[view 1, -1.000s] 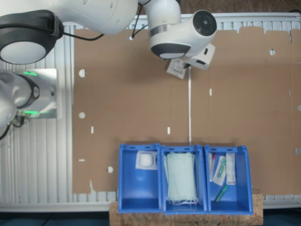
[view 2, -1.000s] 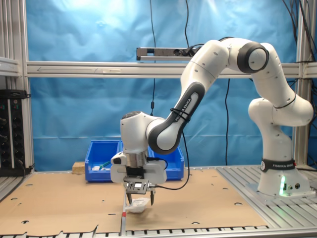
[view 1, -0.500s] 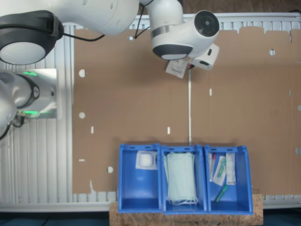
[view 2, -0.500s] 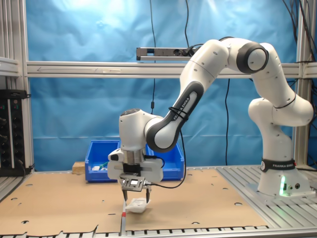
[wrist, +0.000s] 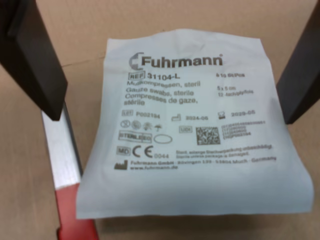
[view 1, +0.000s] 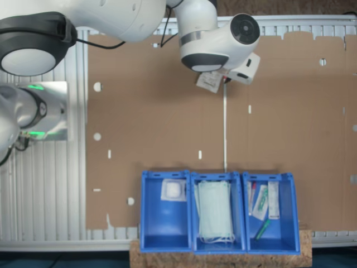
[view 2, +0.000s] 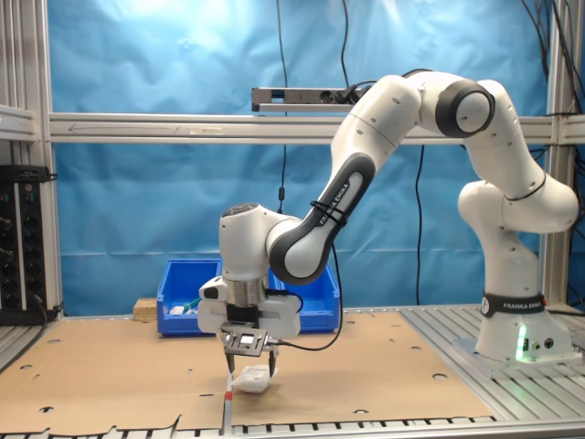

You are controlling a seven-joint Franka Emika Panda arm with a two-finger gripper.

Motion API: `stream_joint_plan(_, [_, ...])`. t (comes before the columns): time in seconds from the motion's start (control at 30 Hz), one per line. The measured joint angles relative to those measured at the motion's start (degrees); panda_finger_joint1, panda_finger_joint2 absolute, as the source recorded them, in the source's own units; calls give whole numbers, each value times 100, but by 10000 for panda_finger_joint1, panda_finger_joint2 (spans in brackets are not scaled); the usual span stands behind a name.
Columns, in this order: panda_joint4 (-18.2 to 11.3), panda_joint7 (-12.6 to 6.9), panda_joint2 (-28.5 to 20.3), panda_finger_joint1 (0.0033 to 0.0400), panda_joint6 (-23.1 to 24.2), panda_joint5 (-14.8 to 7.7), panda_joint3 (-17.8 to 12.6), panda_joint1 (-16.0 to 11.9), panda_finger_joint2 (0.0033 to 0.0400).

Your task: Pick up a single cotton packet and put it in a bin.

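Observation:
A white square cotton packet (wrist: 192, 130) with dark print lies flat on the brown cardboard, partly over a metal strip. My gripper (wrist: 172, 112) hangs low over it, open, with one dark finger (wrist: 35, 60) on each side of the packet and neither clamping it. In the first exterior view the packet (view 1: 210, 82) peeks out from under the gripper (view 1: 218, 77) at the far edge of the cardboard. In the second exterior view the gripper (view 2: 250, 364) stands just above the packet (view 2: 253, 380). Three blue bins stand in a row; the bin (view 1: 164, 226) at the first exterior view's left holds another white packet (view 1: 173, 190).
The middle bin (view 1: 191, 215) holds pale-green face masks (view 1: 215, 211). The third bin (view 1: 283, 229) holds long narrow packets (view 1: 261, 202). In the second exterior view the bins (view 2: 187, 279) stand behind the arm. The cardboard sheet (view 1: 156, 128) has small holes, and a red-ended metal strip (wrist: 62, 165) runs under the packet.
The gripper has shifted slightly toward the second exterior view's left. The packet has not moved.

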Motion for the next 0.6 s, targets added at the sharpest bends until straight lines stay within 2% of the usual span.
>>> stream_joint_plan(0.6, [7,0,144,400,30,0,-1,26,400])
